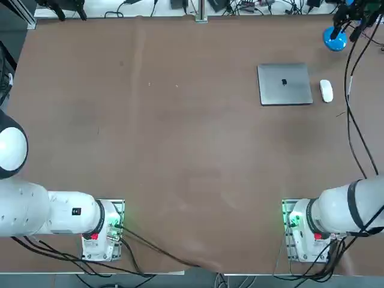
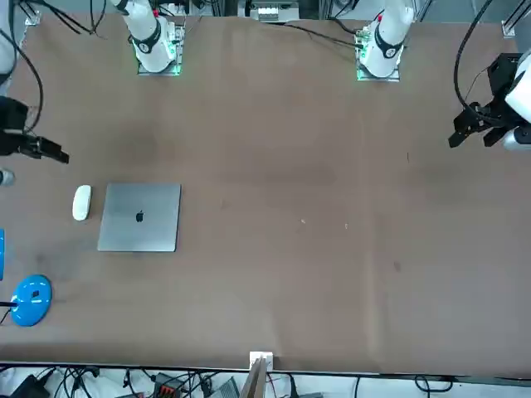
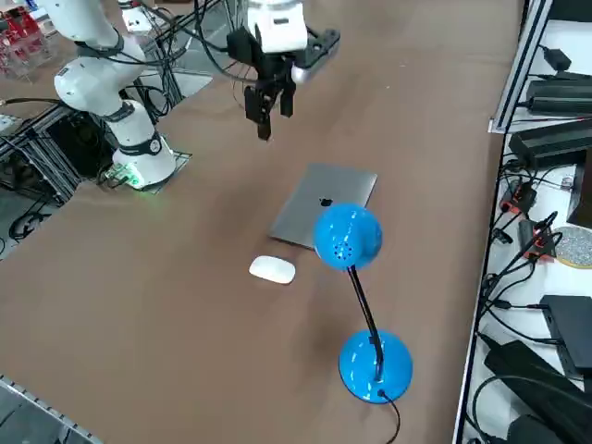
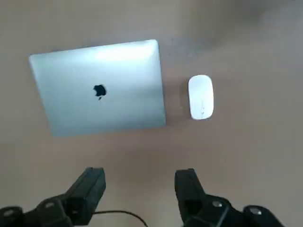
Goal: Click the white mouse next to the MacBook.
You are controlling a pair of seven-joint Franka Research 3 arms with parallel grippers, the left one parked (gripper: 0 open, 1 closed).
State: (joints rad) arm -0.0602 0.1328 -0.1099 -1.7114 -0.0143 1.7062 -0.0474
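The white mouse [image 1: 326,90] [image 2: 81,202] [image 3: 273,270] [image 4: 200,96] lies flat on the brown table just beside the MacBook's right edge, apart from it by a narrow gap. The MacBook [image 1: 285,84] [image 2: 139,217] [image 3: 310,208] [image 4: 99,71] is shut, silver-grey, with its dark logo up. My right gripper [image 3: 274,116] [image 2: 51,152] [image 4: 139,184] hangs well above the table on the robot's side of both, open and empty. In the wrist view both dark fingers [image 4: 90,189] stand apart, short of the laptop and the mouse.
A blue desk lamp stands beyond the mouse near the far right corner, its round base [image 1: 335,39] [image 2: 31,300] [image 3: 375,365] on the table and its head [image 3: 348,236] raised well clear of the laptop. Cables run along the table's far and right edges.
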